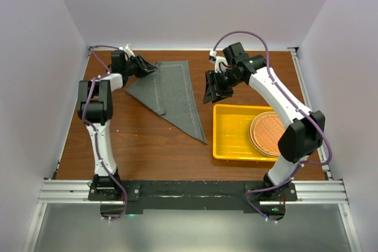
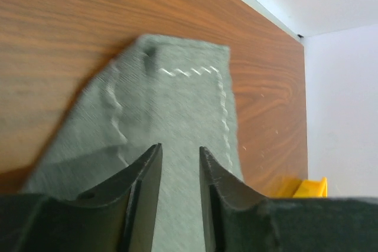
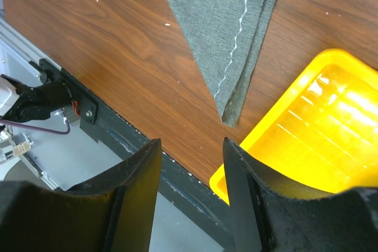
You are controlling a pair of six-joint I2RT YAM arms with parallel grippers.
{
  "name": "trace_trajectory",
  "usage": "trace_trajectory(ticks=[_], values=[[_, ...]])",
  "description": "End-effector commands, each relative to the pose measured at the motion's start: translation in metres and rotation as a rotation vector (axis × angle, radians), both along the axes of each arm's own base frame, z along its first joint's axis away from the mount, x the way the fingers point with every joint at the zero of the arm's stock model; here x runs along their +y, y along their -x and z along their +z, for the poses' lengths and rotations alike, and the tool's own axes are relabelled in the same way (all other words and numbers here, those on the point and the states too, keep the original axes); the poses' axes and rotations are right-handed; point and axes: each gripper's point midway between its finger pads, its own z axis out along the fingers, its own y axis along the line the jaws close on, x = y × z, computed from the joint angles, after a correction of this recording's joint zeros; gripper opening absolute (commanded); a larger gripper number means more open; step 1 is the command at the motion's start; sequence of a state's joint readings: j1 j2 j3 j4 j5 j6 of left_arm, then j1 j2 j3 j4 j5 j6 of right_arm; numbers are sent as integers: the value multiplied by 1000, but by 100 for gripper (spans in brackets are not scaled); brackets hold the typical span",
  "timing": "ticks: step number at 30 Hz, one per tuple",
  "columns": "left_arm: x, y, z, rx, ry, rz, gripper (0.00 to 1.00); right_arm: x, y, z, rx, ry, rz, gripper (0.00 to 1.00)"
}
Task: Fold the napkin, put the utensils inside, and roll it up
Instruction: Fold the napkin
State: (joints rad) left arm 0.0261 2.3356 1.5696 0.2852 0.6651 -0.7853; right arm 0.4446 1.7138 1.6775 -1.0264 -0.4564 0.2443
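Tip of napkin (image 3: 230, 22) just beside yellow tray (image 3: 307, 137), beyond parted right gripper (image 3: 190, 146)

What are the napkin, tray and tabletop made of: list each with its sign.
Napkin: matte grey felt-like cloth, fuzzy, pale stitching.
Tray: glossy yellow, probably plastic; glare on ribbed floor.
Tabletop: brown wood grain, possibly laminate; faint sheen.

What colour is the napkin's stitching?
Pale white, on the dark grey felt napkin; clearest in the right wrist view.

The napkin (image 1: 171, 90) lies on the desk (image 1: 147, 146), left of the tray (image 1: 233, 140). The mat (image 1: 267, 134) rests inside the tray, my right fingers (image 1: 210, 94) just behind it.
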Motion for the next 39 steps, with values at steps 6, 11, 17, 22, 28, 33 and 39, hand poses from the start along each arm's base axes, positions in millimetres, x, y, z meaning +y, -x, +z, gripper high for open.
trace_trajectory(ticks=[6,11,17,22,28,33,39], values=[[13,94,71,-98,-159,-50,14,30,13,11,-51,-74,80,52],[22,135,26,26,-167,-62,10,41,13,7,-43,-84,98,52],[35,150,-5,105,-179,-48,9,41,9,7,-47,-69,98,51],[35,151,-22,133,-159,-53,9,39,10,-4,-27,-50,99,52],[37,141,-22,140,-158,-48,14,53,2,-39,1,20,136,52],[41,137,34,73,-184,0,36,67,0,-73,15,94,150,51],[21,184,69,97,-195,19,39,58,-4,-126,55,187,97,44]])
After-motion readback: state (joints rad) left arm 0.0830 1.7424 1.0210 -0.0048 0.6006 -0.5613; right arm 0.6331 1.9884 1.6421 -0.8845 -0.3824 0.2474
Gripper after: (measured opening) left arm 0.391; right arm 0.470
